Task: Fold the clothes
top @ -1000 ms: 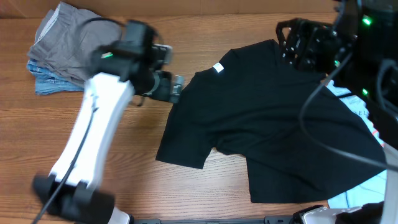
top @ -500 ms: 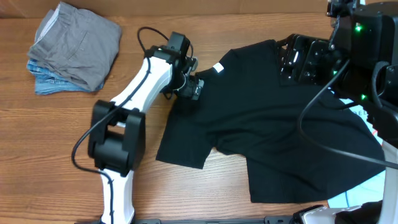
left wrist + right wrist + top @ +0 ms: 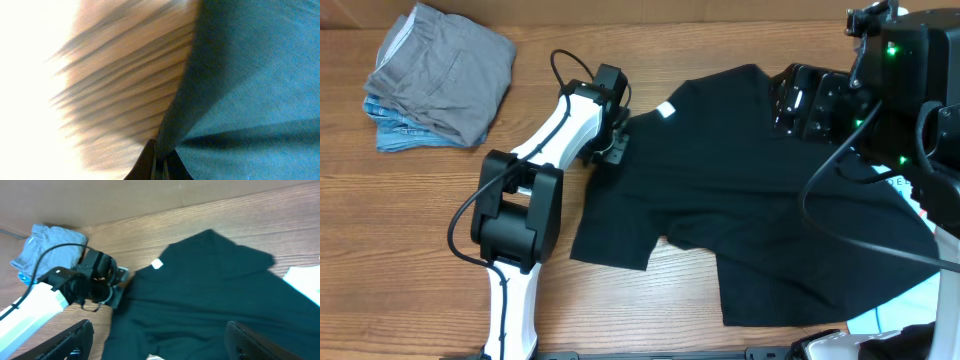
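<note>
A black T-shirt (image 3: 750, 200) lies spread on the wooden table, its white neck tag (image 3: 666, 110) at the top left. My left gripper (image 3: 613, 145) sits at the shirt's left edge, just below the collar, and is shut on it. In the left wrist view the cloth edge (image 3: 182, 120) runs down into the closed left gripper (image 3: 161, 167). My right gripper (image 3: 798, 100) hovers over the shirt's upper right part. In the right wrist view the right gripper (image 3: 160, 342) stands wide open above the shirt (image 3: 210, 300) with nothing between its fingers.
A folded pile of grey and blue clothes (image 3: 435, 75) lies at the table's far left, also visible in the right wrist view as the pile (image 3: 45, 250). A white and light-blue piece (image 3: 905, 300) pokes out from under the shirt at the right edge.
My left arm swung right to the shirt's left edge, and its gripper went from open to shut on the cloth. The right gripper shifted slightly.
</note>
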Controlling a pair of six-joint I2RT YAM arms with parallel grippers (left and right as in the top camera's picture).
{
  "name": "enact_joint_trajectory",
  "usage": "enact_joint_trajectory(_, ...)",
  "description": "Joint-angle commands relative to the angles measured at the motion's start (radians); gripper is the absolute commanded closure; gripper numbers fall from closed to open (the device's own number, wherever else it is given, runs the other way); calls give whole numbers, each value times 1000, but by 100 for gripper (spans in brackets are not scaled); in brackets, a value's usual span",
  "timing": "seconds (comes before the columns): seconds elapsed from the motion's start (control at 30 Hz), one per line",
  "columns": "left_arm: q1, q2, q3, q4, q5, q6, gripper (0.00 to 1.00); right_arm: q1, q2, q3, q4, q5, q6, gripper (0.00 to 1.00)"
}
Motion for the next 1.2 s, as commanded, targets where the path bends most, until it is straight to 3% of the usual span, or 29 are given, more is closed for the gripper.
enact_joint_trajectory(0.0,90,6,13,-53,-336,-150,96,-7,-1,6,-8,24,1,13)
enact_joint_trajectory(0.1,198,6,13,-97,-420,-232,96,-7,2,6,-16,31,2,13)
enact_joint_trajectory(0.2,320,4,14,-134,-406,-276,96,-7,6,6,-25,32,2,13)
enact_joint_trajectory(0.37,496,-1,48,-177,-185,-211,96,-7,35,3,-39,50,3,12)
enact_joint_trajectory(0.53,560,-47,113,-200,49,-80,94,-49,90,-36,-44,49,66,12)
enact_joint_trajectory(0.87,495,-264,184,-192,372,96,48,-158,212,-265,6,-35,110,21)
enact_joint_trajectory(1.0,404,-281,184,-158,380,177,46,-158,216,-303,61,-53,110,22)
enact_joint_trajectory(1.07,333,-261,182,-118,375,232,56,-158,210,-302,76,-62,106,22)
enact_joint_trajectory(1.17,256,-216,182,-52,357,285,59,-158,198,-302,82,-93,99,22)
